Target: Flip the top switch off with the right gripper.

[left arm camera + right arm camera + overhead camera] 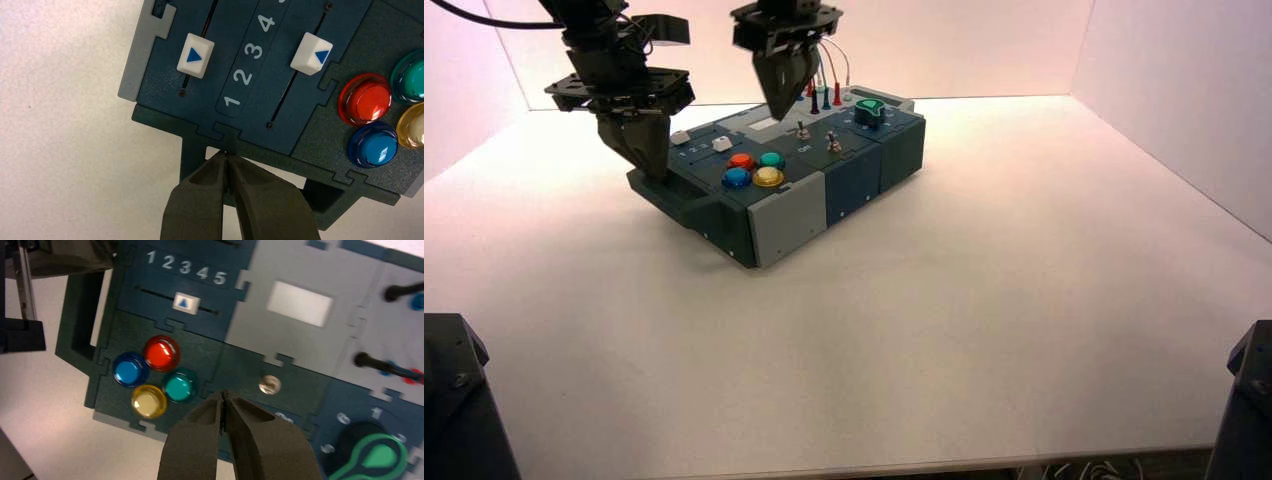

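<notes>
The top switch [802, 130] is a tiny silvery toggle on the dark box [789, 215], beside the white label. In the right wrist view it [270, 385] shows from above, just off my fingertips. My right gripper [782, 112] hangs over the box's back middle, close to the switch and not touching it; its fingers are shut and empty [223, 396]. The second, stubbier toggle [833, 142] stands to the right of the top one. My left gripper [649, 170] is shut with its tips [226, 156] at the box's left end rim.
Red [741, 160], teal [771, 159], blue [736, 177] and yellow [768, 177] push buttons sit at the box's front. Two white sliders [195, 55] lie at its left. A green knob [870, 108] and plugged wires [825, 95] stand at the back right.
</notes>
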You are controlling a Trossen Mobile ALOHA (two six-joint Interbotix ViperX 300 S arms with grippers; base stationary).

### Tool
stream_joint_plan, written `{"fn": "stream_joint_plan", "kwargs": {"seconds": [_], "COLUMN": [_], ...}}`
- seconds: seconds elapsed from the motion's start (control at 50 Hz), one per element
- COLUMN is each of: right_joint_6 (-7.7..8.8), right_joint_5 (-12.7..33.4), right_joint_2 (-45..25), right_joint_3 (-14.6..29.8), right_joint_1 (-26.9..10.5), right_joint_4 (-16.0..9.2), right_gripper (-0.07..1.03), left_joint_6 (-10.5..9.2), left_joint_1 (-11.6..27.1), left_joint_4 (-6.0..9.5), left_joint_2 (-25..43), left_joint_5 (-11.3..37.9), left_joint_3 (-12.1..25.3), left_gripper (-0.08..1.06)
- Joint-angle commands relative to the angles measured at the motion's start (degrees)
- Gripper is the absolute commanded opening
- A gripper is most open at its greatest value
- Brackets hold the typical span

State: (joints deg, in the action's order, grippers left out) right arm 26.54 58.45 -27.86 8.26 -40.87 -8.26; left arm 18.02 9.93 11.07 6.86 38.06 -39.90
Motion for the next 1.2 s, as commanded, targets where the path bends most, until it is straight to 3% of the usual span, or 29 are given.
{"fn": "stream_joint_plan", "kwargs": {"seconds": [0.02,0.54,0.82,1.2], "right_joint_6": [0.18,-0.26,-4.39,-5.27], "right_joint_5": [0.0,-0.3,-5.6,-11.0], "right_joint_2": [4.0,9.1,14.0,17.2], "right_joint_3": [0.4,-5.5,-11.4,-15.9], "right_joint_1": [0.2,3.1,6.4,6.7], "right_joint_4": [-0.3,-0.3,-0.4,-0.4], "right_gripper": [-0.02,-0.02,-0.02,-0.02], "left_joint_6": [-0.35,0.53,0.53,0.53], "left_joint_1": [0.4,1.5,2.9,2.9], "left_joint_4": [0.26,0.26,0.44,0.35], "left_joint_2": [-2.6,-11.2,-16.2,-16.0], "left_joint_5": [-1.5,-3.0,-6.9,-8.0], "left_joint_3": [0.6,0.3,-1.1,-0.8], "left_gripper": [-0.03,-0.03,-0.03,-0.03]}}
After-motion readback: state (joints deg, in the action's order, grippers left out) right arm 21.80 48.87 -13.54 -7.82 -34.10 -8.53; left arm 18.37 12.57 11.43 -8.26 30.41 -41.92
